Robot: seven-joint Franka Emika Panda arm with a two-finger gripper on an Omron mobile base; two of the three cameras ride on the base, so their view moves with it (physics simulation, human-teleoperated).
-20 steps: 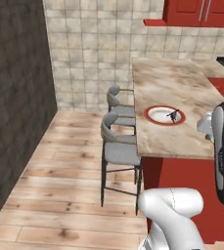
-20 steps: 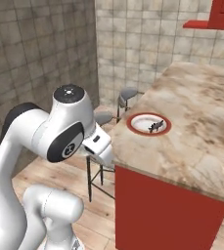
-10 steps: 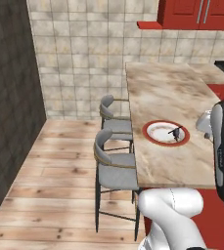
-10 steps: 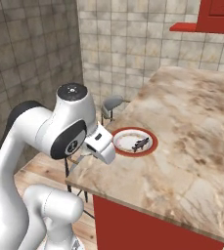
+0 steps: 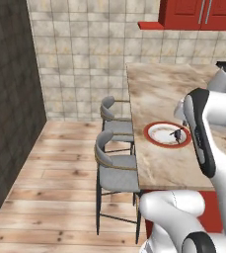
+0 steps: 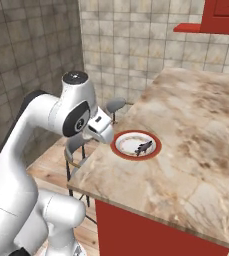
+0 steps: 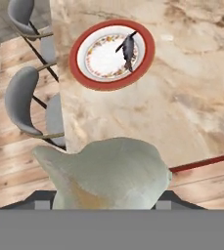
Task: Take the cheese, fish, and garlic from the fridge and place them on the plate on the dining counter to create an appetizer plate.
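One small dark fish (image 7: 127, 50) lies on the plate (image 7: 145, 61), which sits on the tabletop (image 7: 182, 97) near its edge by the grey stools (image 5: 115, 170). The claw (image 7: 106, 197) grips the garlic (image 7: 106, 173), a lumpy off-white bulb. It hangs over the tabletop edge, apart from the plate.

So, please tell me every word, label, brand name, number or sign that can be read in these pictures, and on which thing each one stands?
None: no readable text, number or sign appears in any view.
plate: its inner ring has a speckled coloured pattern, not letters.
dining counter: marbled veins only.
garlic, in the gripper: plain, no label.
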